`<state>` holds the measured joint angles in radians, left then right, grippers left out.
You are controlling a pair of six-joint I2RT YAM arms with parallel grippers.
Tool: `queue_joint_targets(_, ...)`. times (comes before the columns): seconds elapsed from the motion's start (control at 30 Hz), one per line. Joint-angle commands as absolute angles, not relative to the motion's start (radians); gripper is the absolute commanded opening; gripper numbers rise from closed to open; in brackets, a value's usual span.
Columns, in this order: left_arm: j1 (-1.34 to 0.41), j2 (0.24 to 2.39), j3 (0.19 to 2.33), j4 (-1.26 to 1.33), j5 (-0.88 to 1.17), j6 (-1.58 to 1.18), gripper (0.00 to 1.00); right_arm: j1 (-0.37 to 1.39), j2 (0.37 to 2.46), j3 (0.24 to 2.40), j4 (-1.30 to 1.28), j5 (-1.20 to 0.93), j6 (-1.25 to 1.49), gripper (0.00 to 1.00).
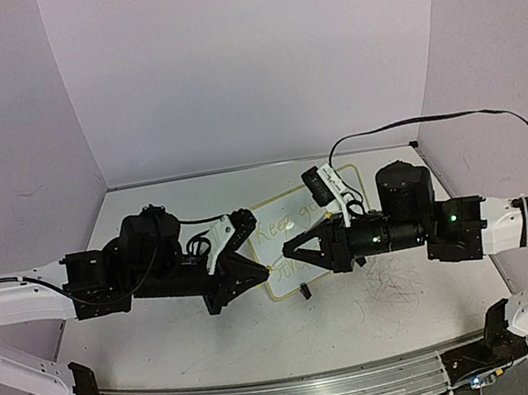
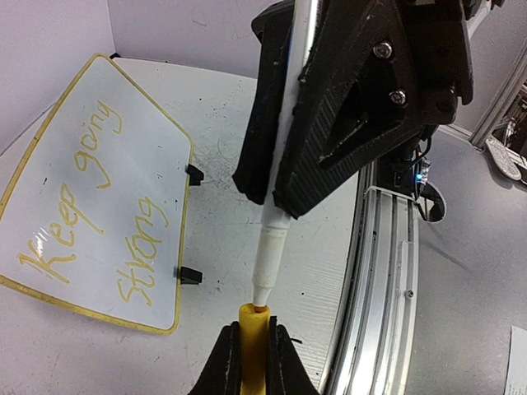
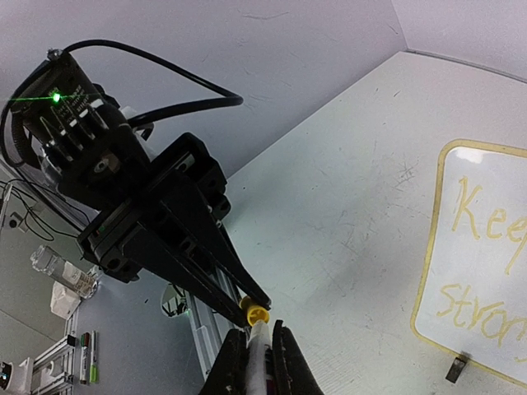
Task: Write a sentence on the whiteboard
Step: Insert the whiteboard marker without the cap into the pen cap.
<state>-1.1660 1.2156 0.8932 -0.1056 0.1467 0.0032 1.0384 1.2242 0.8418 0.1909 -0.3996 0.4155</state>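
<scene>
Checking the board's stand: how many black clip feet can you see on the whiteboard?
2, both on the whiteboard edge nearest the rail in the left wrist view: upper clip foot and lower clip foot. A cropped corner could hide more.

Your whiteboard (image 1: 301,224) lies centred on the table (image 1: 385,314); left gripper (image 1: 262,271) and right gripper (image 1: 287,251) meet by its left edge, marker (image 2: 272,239) and cap (image 2: 254,331) between.

Seen from above, the left end effector (image 1: 262,271) and right end effector (image 1: 286,250) overlap the whiteboard (image 1: 292,215), masking its left edge and much of the sentence (image 1: 282,227). The right wrist frame's edge clips both lines. At the left wrist, the marker (image 2: 270,243) runs between the right end effector's fingers up to the frame's top edge, and the base of the yellow cap (image 2: 254,317) is hidden between fingers.
</scene>
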Motion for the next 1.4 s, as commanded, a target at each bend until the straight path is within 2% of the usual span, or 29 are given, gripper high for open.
queue_joint_targets(0.0,-1.167,1.207,0.907,-0.058,0.144,0.009,0.0,1.047,1.216,0.829,0.21,-0.411,0.425,0.0)
queue_joint_targets(0.47,-1.167,1.191,0.907,-0.057,0.154,0.06,0.0,1.055,1.344,0.927,0.186,-0.52,0.451,0.0)
queue_joint_targets(0.73,-1.167,1.161,0.9,-0.007,0.046,0.132,0.0,1.055,1.43,0.97,0.158,-0.654,0.495,0.0)
queue_joint_targets(1.13,-1.187,1.131,0.87,0.138,-0.141,0.204,0.0,1.094,1.588,1.046,0.169,-0.674,0.695,0.0)
queue_joint_targets(1.37,-1.244,1.197,0.875,0.153,-0.215,0.253,0.0,1.158,1.652,1.058,0.341,-0.669,0.902,0.0)
